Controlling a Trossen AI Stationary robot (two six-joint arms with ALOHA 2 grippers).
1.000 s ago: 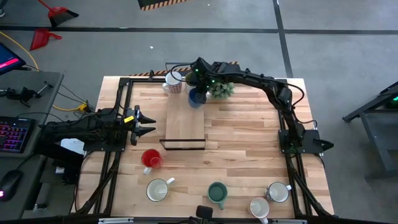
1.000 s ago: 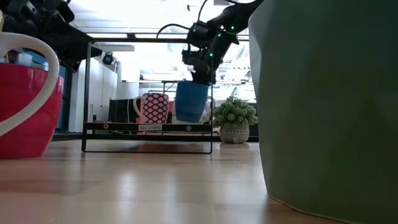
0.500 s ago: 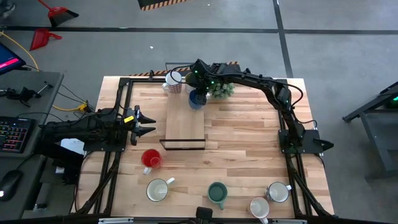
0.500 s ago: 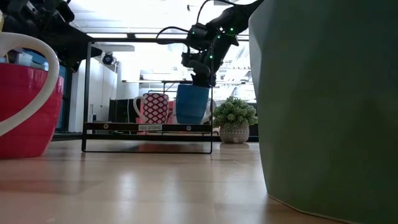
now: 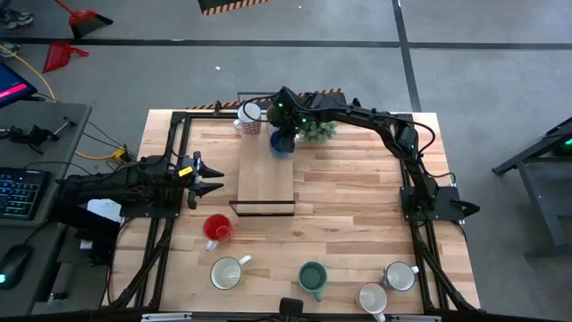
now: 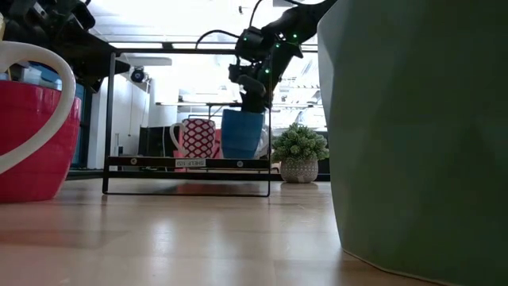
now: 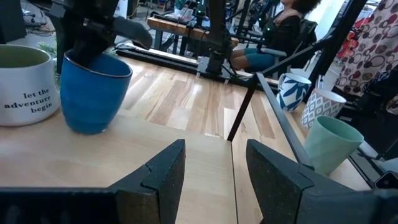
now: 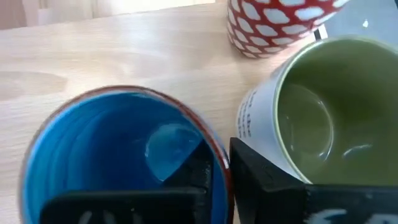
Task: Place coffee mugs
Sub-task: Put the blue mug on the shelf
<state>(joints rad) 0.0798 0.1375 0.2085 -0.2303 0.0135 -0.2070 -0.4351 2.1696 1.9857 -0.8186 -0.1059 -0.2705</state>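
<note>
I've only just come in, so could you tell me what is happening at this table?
The right gripper is at the far end of the wooden shelf, its fingers straddling the rim of a blue mug standing there beside a white lettered mug and a red patterned one. The left gripper waits open at the table's left side. A red mug, three white mugs and a teal one stand along the near edge.

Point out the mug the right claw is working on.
The blue mug, on the wooden board's far end. The right claw straddles its rim; the other mugs stand untouched.
</note>
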